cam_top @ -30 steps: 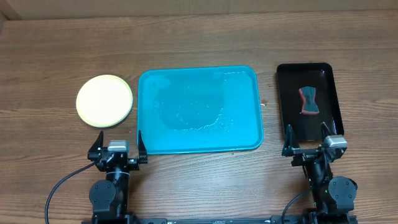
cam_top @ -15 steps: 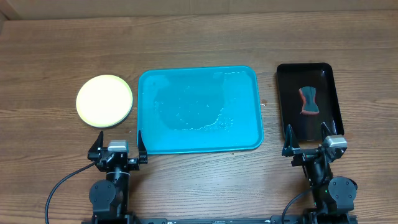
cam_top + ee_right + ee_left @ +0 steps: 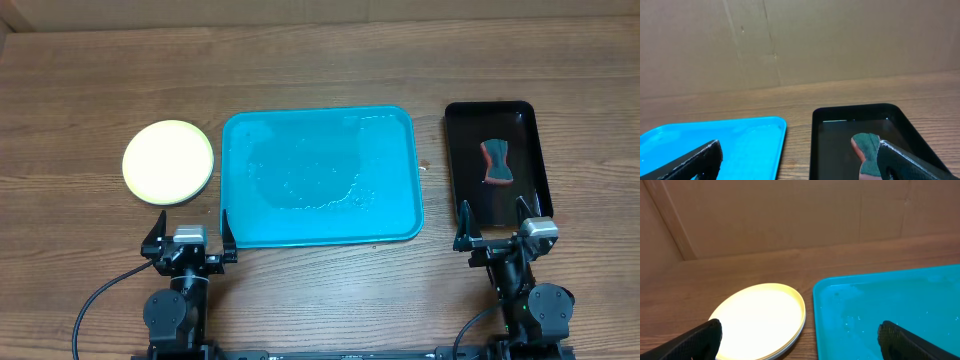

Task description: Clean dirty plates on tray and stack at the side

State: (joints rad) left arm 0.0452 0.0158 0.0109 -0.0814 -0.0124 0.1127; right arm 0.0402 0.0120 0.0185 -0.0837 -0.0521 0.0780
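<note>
The table [image 3: 320, 70] is carrying the wet tray [image 3: 390, 215] at its centre. The black tray [image 3: 465, 120] is lying at 3 o'clock of it. The plates [image 3: 168, 162] are sitting stacked at 9 o'clock, just beside it. The left gripper [image 3: 190, 228] at 7 o'clock and the right gripper [image 3: 493, 218] at 5 o'clock are standing wide open, holding nothing. A sponge [image 3: 497, 162] is resting in the black tray.

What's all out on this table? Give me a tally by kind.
Trays: 2, turquoise tray and black tray
Plate stack: 1, pale yellow-green on top; plates within cannot be counted
Sponge: 1, in the black tray
End effectors: 2, left end effector and right end effector, both open
Total: 6
</note>
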